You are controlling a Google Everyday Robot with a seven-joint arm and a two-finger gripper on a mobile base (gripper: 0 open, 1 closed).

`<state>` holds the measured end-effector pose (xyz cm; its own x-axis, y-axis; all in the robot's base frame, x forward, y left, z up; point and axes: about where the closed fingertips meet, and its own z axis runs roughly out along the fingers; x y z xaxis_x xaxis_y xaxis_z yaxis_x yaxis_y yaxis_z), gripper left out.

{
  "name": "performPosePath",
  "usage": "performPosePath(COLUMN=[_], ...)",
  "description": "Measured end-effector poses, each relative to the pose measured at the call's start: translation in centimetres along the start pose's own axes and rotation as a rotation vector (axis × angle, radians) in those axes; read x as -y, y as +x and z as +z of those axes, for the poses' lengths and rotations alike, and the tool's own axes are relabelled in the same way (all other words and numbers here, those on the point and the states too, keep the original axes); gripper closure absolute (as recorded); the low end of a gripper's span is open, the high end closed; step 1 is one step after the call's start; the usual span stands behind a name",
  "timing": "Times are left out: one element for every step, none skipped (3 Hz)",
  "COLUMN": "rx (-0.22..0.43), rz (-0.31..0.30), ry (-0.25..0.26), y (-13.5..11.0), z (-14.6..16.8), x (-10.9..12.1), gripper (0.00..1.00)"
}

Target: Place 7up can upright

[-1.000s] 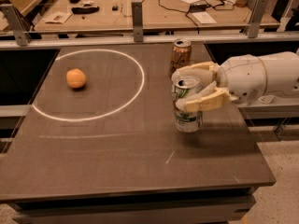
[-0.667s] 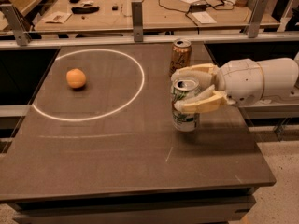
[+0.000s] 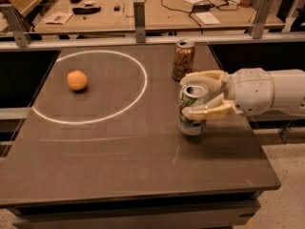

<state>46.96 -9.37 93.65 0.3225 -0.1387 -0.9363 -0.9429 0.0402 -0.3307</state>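
My gripper (image 3: 189, 95) has both fingers closed on the upper half of the 7up can (image 3: 192, 122), which stands upright at the right side of the table (image 3: 119, 171), near the orange-gold can (image 3: 183, 60). If a finger drags as I let go, I judge the can could tip or roll off the nearby edge.

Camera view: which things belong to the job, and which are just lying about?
Job: 7up can, upright on the table; hand, closed around it near the table's right edge.
Lying about: gold can behind it; orange inside the white circle.
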Motion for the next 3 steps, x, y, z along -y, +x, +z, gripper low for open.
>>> performPosePath(rx=[0.004,0.003,0.0], rz=[-0.003,-0.001,0.0], ry=[0.02,0.034,0.034], y=[0.38,1.07,1.26], z=[-0.58,-1.17,-1.25], x=[-0.36,-0.98,-1.11], gripper=[1.0,1.0,1.0])
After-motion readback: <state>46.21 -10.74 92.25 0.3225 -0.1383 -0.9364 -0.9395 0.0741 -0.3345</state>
